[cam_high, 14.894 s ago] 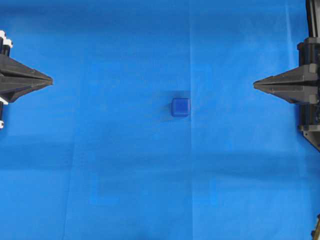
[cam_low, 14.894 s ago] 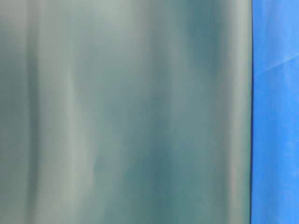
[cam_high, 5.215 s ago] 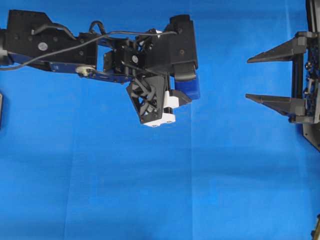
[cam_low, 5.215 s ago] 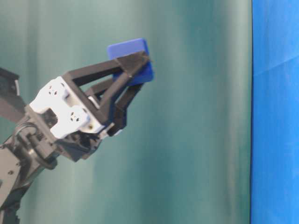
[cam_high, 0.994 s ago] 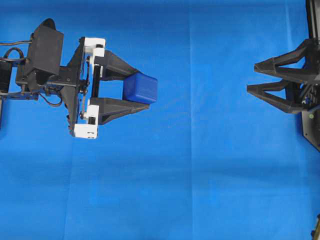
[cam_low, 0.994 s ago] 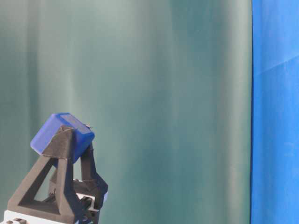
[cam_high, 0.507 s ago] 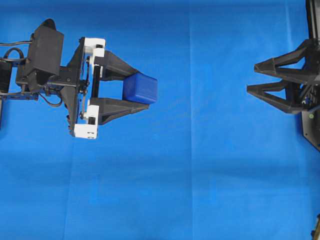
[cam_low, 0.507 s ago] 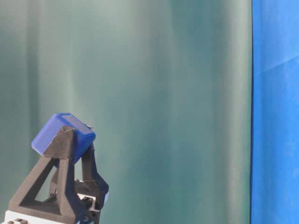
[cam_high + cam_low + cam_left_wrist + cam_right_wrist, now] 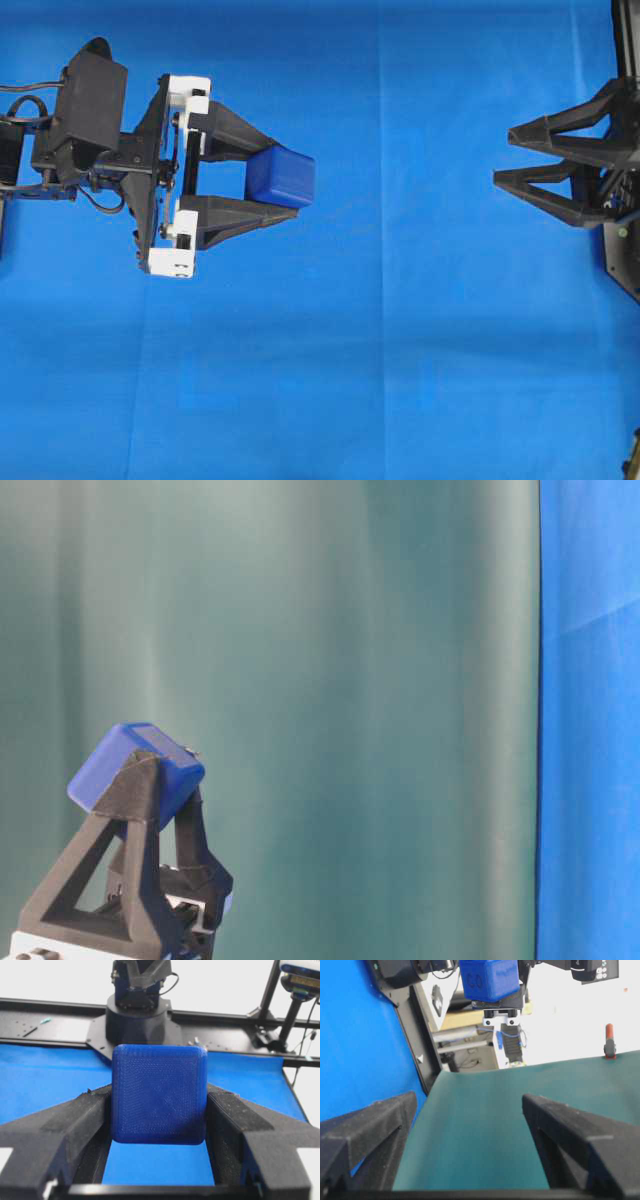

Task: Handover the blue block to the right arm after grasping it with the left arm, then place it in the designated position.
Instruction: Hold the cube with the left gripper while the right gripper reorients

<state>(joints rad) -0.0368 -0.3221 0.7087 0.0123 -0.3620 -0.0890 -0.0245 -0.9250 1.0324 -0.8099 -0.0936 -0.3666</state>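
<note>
Centrally in the left half of the overhead view, the blue block (image 9: 281, 177) is sitting pinched between the two pointed black fingers of the left hand (image 9: 283, 185), raised off the blue cloth (image 9: 400, 350) that is covering the counter. In the left wrist view the block (image 9: 159, 1094) is filling the middle of the frame, with one finger pad (image 9: 97, 1130) pressing on its left face and the other on its right face, so the left hand is gripping it near the fingertips. In the table-level view the block (image 9: 135, 769) is showing at the lower left, tilted and capping the tips of the fingers (image 9: 140, 810), against a dull green backdrop (image 9: 350, 720).

Behind the fingers, the white end brackets (image 9: 182, 183) of the rail are standing one above the other in the overhead frame, and the left arm (image 9: 85, 135) with its loose cables is stretching off to the left edge.

Well apart, at the right edge of the overhead view, the right hand (image 9: 503, 155) is pointing toward the block with its fingers spread and nothing between them. In the right wrist view both fingers (image 9: 365, 1130) are standing wide at the lower corners, and the block (image 9: 489, 979) is appearing small at the top centre, far ahead of them.
</note>
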